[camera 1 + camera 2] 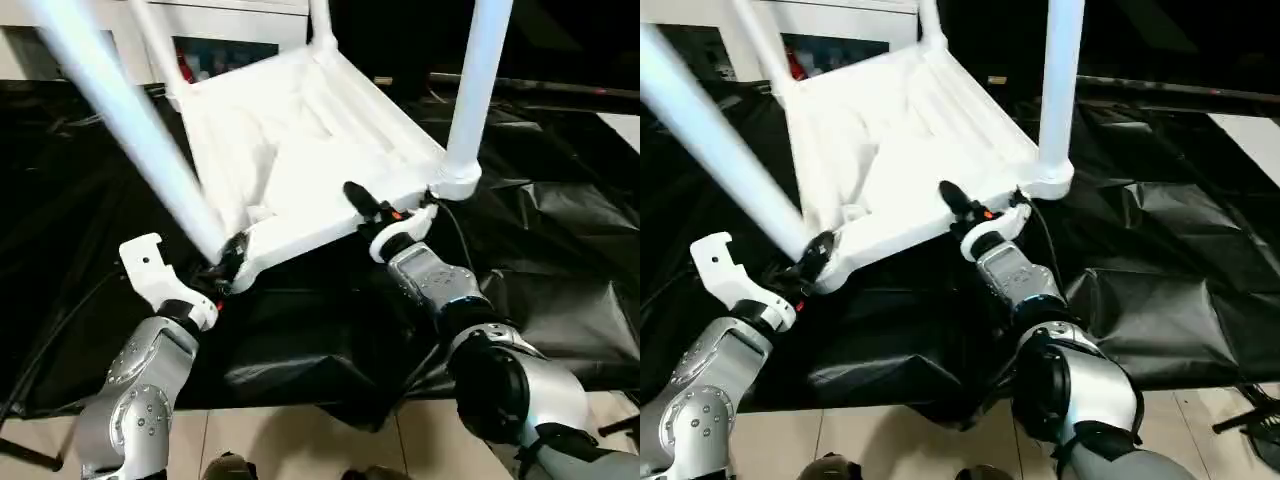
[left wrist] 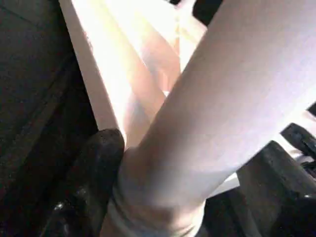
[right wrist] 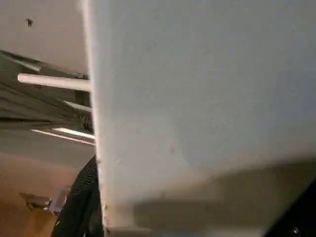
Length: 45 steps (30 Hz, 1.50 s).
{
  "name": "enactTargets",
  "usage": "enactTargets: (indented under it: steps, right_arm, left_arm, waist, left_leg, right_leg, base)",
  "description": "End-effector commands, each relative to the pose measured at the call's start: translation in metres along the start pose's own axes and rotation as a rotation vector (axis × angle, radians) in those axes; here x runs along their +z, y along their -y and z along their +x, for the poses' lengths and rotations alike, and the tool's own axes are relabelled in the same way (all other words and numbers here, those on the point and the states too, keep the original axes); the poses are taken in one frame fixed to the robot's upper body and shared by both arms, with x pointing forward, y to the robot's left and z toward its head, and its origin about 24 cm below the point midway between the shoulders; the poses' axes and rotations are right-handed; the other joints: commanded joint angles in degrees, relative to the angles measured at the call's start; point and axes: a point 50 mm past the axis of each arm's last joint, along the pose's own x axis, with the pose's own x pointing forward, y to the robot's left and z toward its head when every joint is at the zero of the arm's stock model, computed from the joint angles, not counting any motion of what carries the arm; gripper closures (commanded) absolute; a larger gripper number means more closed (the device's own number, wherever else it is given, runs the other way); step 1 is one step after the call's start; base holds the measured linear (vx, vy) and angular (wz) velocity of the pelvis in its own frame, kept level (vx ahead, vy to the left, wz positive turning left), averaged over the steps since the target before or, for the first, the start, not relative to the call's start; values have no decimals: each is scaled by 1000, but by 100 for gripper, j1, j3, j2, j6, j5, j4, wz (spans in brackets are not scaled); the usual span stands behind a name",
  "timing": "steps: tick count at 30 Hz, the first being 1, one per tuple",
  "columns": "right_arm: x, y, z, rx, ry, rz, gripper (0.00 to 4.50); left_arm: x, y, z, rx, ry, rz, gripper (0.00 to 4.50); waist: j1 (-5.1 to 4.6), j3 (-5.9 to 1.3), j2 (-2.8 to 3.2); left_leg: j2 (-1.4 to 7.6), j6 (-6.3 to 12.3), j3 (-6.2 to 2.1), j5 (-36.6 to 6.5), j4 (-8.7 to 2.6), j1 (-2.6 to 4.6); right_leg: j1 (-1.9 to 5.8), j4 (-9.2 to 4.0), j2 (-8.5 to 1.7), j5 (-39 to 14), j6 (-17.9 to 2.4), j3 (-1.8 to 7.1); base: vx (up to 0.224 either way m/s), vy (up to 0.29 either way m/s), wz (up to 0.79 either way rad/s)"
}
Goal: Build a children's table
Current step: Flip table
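We pinch the tabletop (image 1: 300, 150) rim with the right gripper (image 1: 362, 203) to steady it; the left gripper (image 1: 228, 262) straddles the near leg (image 1: 130, 130), not clamped.

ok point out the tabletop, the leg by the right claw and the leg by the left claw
tabletop (image 1: 300, 130): left eye view, on the ribbed underside facing up.
leg by the right claw (image 1: 478, 80): left eye view, mid-tube above its corner socket.
leg by the left claw (image 1: 130, 125): left eye view, mid-tube of the slanting leg.
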Motion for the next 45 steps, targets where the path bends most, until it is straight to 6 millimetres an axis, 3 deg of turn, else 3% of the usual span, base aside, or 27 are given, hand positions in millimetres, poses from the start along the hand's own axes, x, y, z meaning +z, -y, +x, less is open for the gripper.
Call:
enactTargets:
  steps: [1,5,9,15,18,20,22,24,26,27,34,36,37,38,41,43,45]
  right_arm:
    - [40,-20,3,16,122,-143,257]
    - [65,-25,-3,18,195,-201,257]
    - [87,-28,-11,-4,247,-291,257]
    - [102,-29,-21,-23,275,-381,257]
    - [110,-28,-32,-84,245,-604,257]
    - [112,-28,-36,-101,246,-647,257]
    - [114,-29,-39,-119,261,-677,257]
    - [119,-31,-46,-158,293,-737,257]
    - [121,-31,-48,-171,303,-753,257]
    - [127,-33,-51,-201,357,-742,257]
    - [127,-42,-51,-241,397,-834,257]
    - [125,-47,-49,-238,395,-867,257]
    - [124,-49,-48,-234,395,-870,257]
    - [124,-50,-47,-230,391,-878,257]
    - [120,-55,-44,-216,370,-935,257]
    - [117,-59,-42,-214,347,-1009,257]
    - [116,-60,-41,-215,341,-1032,257]
  left_arm:
    - [3,-2,-6,-34,-14,14,35]
    - [4,-15,-25,-94,-88,63,4]
    - [7,-29,-41,-126,-143,95,0]
    - [14,-32,-45,-155,-145,179,0]
    - [23,-31,-47,-202,-153,327,0]
    - [25,-31,-49,-221,-171,360,0]
    - [25,-31,-49,-228,-188,394,0]
    - [24,-31,-48,-238,-204,436,0]
    - [23,-31,-48,-244,-203,442,0]
    - [15,-29,-51,-271,-235,457,0]
    - [-3,-22,-59,-367,-349,478,0]
    - [-6,-22,-62,-382,-370,497,0]
    - [-6,-22,-62,-386,-374,502,0]
    - [-6,-23,-62,-386,-373,515,0]
    - [8,-21,-52,-359,-259,593,0]
    - [24,-16,-41,-340,-135,633,0]
    - [30,-13,-39,-337,-96,644,0]
  waist:
    - [-12,-455,135]
    - [-14,-451,161]
    - [21,-426,168]
    - [15,-422,154]
    - [11,-422,160]
    - [4,-426,134]
    - [-3,-405,168]
    - [-13,-387,201]
    - [-27,-383,191]
    - [-28,-386,220]
    - [-38,-386,203]
    - [-69,-384,169]
    - [-68,-382,180]
    - [-75,-385,145]
    - [-87,-385,143]
    - [-85,-395,105]
    - [-80,-403,130]
  left_leg:
    - [224,119,-34,-687,-367,104]
    - [215,82,-30,-746,-369,113]
    - [208,26,-24,-911,-382,125]
    - [197,0,-27,-944,-389,109]
    - [194,47,-32,-816,-387,107]
    - [183,69,-28,-722,-381,97]
    - [176,18,-28,-844,-392,91]
    - [175,-99,-25,-1176,-408,136]
    - [171,-173,-34,-1345,-421,150]
    - [174,-208,-40,-1403,-422,162]
    - [169,-247,-42,-1548,-438,151]
    - [158,-240,-41,-1501,-437,116]
    - [155,-236,-43,-1504,-437,120]
    - [155,-216,-39,-1463,-432,123]
    - [161,-177,-44,-1394,-434,111]
    - [155,-164,-26,-1328,-417,124]
    - [151,-185,-30,-1210,-416,109]
  right_leg:
    - [281,-317,-398,-217,-1359,221]
    - [270,-304,-374,-286,-1329,214]
    - [256,-329,-357,-509,-1245,216]
    - [264,-339,-370,-656,-1132,237]
    - [265,-342,-358,-587,-1074,233]
    - [273,-327,-352,-571,-1036,241]
    - [261,-364,-361,-886,-1002,250]
    - [216,-417,-356,-1397,-849,259]
    - [205,-446,-351,-1641,-758,261]
    - [183,-454,-347,-1675,-723,263]
    - [162,-453,-329,-1735,-646,271]
    - [187,-452,-337,-1775,-603,271]
    - [181,-455,-338,-1824,-586,272]
    - [177,-454,-335,-1853,-551,274]
    - [182,-459,-338,-1816,-516,276]
    - [180,-454,-332,-1729,-521,279]
    - [198,-435,-334,-1562,-554,279]
  base:
    - [0,0,0]
    - [0,0,0]
    - [0,0,0]
    - [0,0,0]
    - [0,0,0]
    - [0,0,0]
    - [0,0,0]
    - [0,0,0]
    - [0,0,0]
    - [0,0,0]
    - [0,0,0]
    - [0,0,0]
    - [0,0,0]
    - [0,0,0]
    - [0,0,0]
    - [0,0,0]
    - [0,0,0]
